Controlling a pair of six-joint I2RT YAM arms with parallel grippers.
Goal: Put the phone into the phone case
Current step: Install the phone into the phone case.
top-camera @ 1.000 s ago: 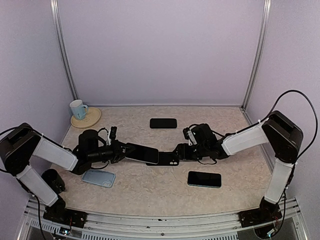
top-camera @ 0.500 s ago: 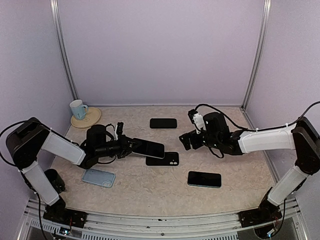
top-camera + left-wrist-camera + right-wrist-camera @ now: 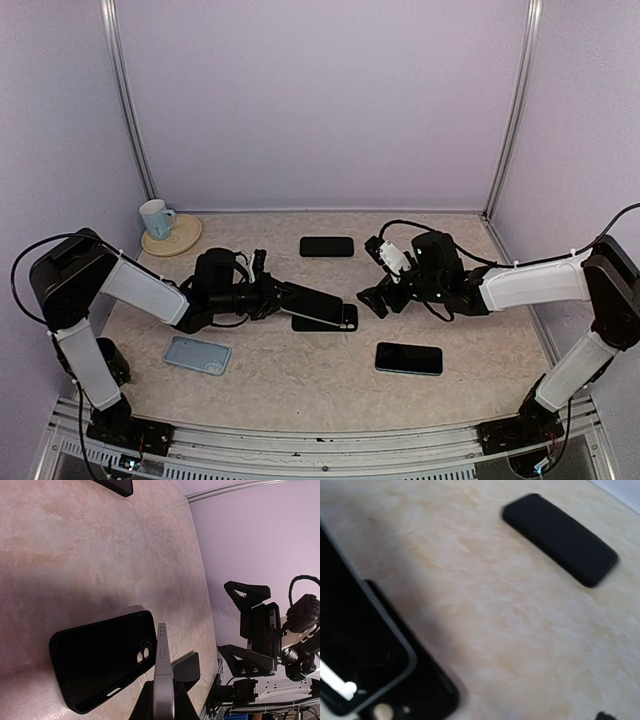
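My left gripper [image 3: 268, 297] clenched on grey-edged black phone [image 3: 315, 303], tilted over black rubbery phone case [image 3: 100, 660] (not yet seated). Right gripper [image 3: 377, 298] released, at case's three o'clock. I'd seat lower edge first, then press flat.

Left gripper [image 3: 275, 298] has moved the phone [image 3: 318, 305] over the phone case [image 3: 346, 321]; right gripper [image 3: 373, 298] has opened and withdrawn beside it.

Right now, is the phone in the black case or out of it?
Out: left gripper holds the grey-edged phone tilted over the empty black phone case lying flat.
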